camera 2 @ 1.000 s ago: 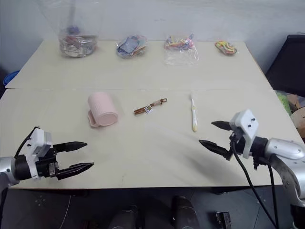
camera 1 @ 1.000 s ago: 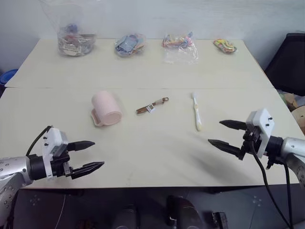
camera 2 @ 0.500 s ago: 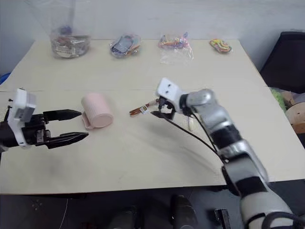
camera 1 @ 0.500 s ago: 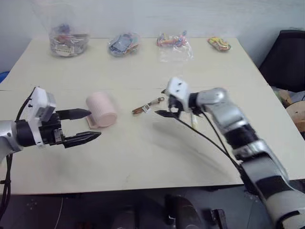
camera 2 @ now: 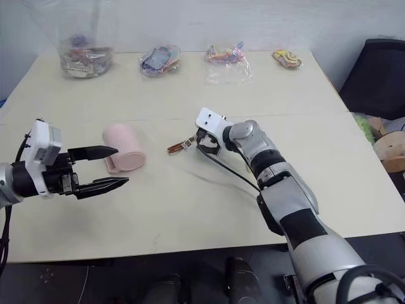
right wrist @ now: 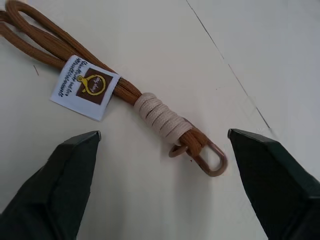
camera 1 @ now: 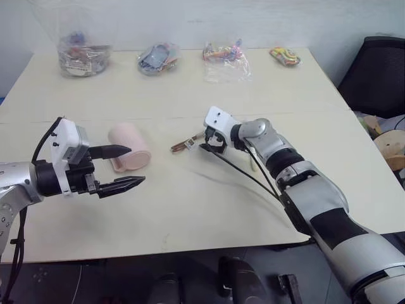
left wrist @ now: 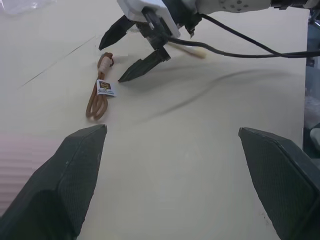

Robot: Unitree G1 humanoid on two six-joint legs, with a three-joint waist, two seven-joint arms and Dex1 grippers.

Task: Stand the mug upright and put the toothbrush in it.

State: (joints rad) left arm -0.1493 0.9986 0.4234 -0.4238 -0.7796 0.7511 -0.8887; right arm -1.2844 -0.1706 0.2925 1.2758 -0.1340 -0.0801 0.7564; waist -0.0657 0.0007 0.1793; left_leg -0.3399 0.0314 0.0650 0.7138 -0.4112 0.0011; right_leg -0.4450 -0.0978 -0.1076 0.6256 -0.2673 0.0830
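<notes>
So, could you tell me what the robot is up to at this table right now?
The right gripper is open, poised over the brown strap rather than the toothbrush, which lies behind its arm. The left gripper is open beside the pink mug, which lies on its side. Nothing is held yet.

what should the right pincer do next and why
Probably close the right pincer on the brown strap: it stands open astride the strap's ring end, though the strap isn't what goes in the mug.
</notes>
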